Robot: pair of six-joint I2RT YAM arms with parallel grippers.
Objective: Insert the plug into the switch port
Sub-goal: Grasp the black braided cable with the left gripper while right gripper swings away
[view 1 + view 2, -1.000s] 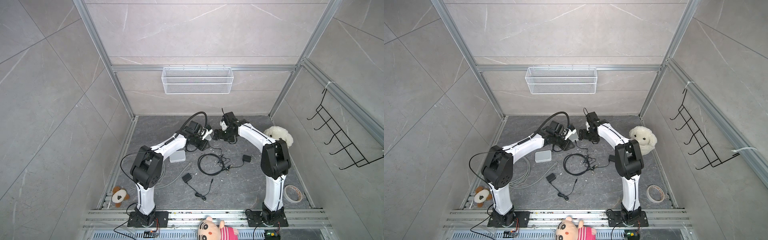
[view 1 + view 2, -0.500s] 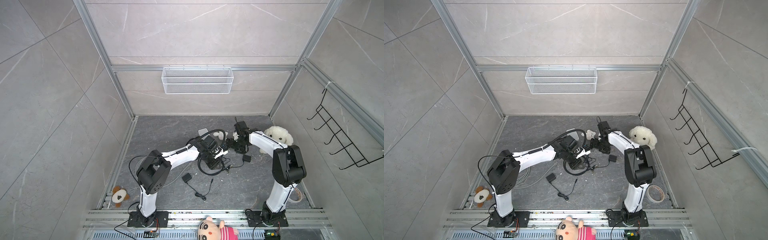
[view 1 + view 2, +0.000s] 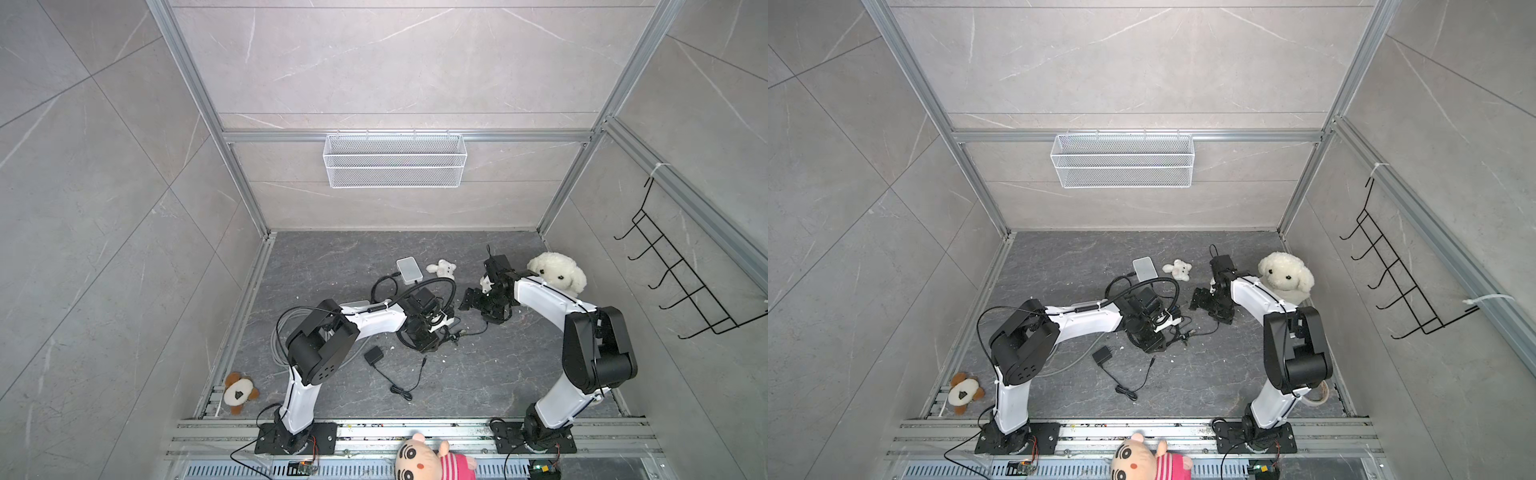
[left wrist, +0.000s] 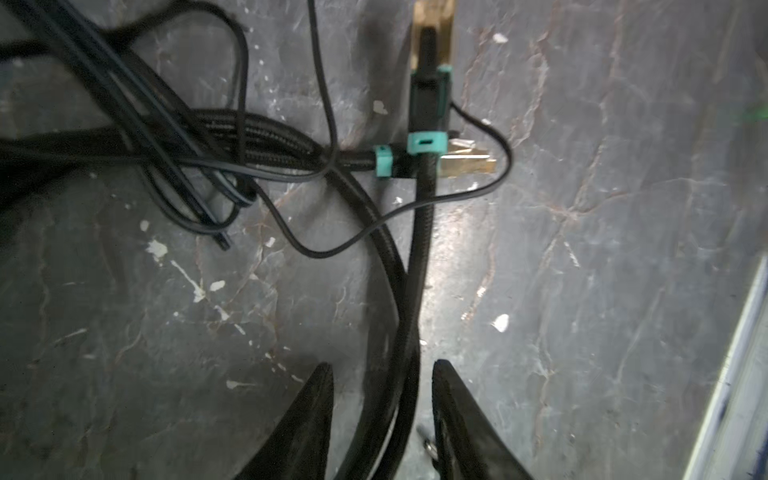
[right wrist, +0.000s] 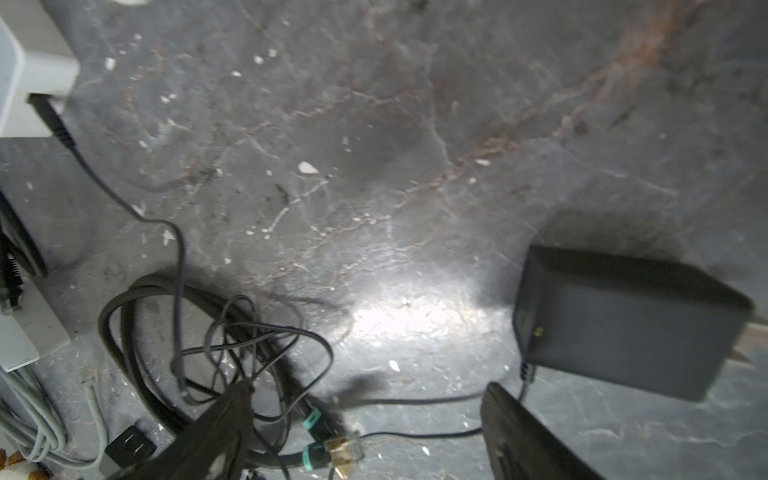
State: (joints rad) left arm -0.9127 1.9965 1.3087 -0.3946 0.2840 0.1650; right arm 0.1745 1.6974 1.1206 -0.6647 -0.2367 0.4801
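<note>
Arms: two; the left arm (image 3: 374,323) reaches the centre of both top views, and the right arm (image 3: 544,297) bends in from the right.
Left jaws: a narrow gap; a black braided cable (image 4: 419,257) runs between them with tabletop (image 3: 332,253) showing on either side.
Right jaws: wide apart, nothing between them, a thin black cable on the tabletop below.
Switch: one white switch (image 3: 409,270), flat at upper centre, apart from both arms.
Plug: one black plug (image 5: 48,114), seated in the switch's edge.
Connectors: two, teal-collared; a gold connector (image 4: 467,162) lies at right angles to a second gold connector (image 4: 446,25), beyond the left jaws.
Adapters: two; a black adapter (image 3: 374,355) at lower centre, and a second adapter (image 5: 623,320) just beside the right jaws.
Soft toys: four; a small white toy (image 3: 444,269), a fluffy white toy (image 3: 557,274), a brown bear (image 3: 239,392) and a doll (image 3: 432,461).
Wall fittings: one wire basket (image 3: 395,160), one hook rack (image 3: 681,286).
Edges: aluminium rails (image 3: 245,324) line the tabletop; a grey cable bundle (image 3: 279,357) lies near the left one.
Open room: the upper left of the tabletop is bare.
</note>
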